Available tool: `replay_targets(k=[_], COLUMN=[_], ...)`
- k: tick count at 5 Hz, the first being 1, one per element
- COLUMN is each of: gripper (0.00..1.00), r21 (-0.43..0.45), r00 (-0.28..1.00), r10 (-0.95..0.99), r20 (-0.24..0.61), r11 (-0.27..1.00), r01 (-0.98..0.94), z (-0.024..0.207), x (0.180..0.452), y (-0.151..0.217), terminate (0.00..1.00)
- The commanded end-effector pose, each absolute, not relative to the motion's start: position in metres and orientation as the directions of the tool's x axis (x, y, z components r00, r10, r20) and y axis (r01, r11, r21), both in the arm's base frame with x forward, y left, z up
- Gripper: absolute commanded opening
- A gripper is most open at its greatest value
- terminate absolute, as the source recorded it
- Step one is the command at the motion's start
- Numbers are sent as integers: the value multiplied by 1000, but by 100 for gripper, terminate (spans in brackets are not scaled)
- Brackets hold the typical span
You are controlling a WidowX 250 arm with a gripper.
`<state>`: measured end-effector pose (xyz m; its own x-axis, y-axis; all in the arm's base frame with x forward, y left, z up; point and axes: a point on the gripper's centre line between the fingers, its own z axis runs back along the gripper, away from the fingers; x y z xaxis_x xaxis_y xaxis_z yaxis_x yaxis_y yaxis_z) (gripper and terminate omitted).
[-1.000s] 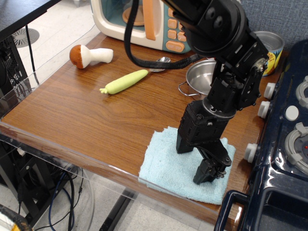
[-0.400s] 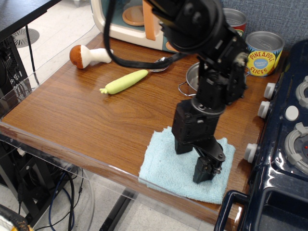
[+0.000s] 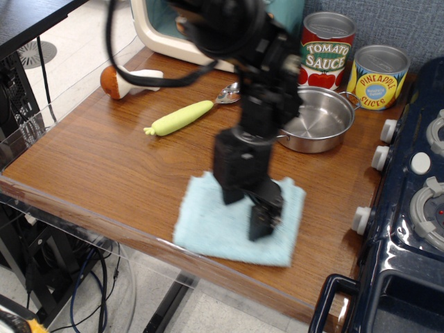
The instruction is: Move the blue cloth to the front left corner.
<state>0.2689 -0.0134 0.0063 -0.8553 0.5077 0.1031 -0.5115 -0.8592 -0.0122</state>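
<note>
The blue cloth [image 3: 205, 225], pale and fuzzy, lies flat near the table's front edge, right of the middle. My gripper [image 3: 255, 229] points down onto its centre, and the fingers appear pinched into the fabric, blurred by motion. The black arm rises above it and hides part of the cloth. The front left corner [image 3: 21, 177] of the wood-grain tabletop, with its clear acrylic rim, lies far to the left of the cloth.
A steel pot [image 3: 316, 121], a tomato sauce can [image 3: 327, 48] and a pineapple can [image 3: 378, 76] stand at the back right. A green vegetable [image 3: 180, 118], a mushroom [image 3: 128, 80] and a spoon [image 3: 229, 94] lie at the back left, before a toy microwave [image 3: 166, 28]. A dark toy stove [image 3: 416, 208] borders the right.
The gripper has slid left along the front edge and the blue cloth has moved left with it. The arm has swung away from the pot and cans, which now show.
</note>
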Motion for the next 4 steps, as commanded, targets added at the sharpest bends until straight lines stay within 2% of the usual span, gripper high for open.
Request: replay_targets(k=[1, 4], gripper=[100, 100], r21=[-1, -74], r00=[-944, -985], r10=[293, -11], r20=[149, 174], r11=[-955, -997], r01=[-297, -2], z=[-1, 12], x=[248, 238], y=[45, 122], terminate=[0, 0])
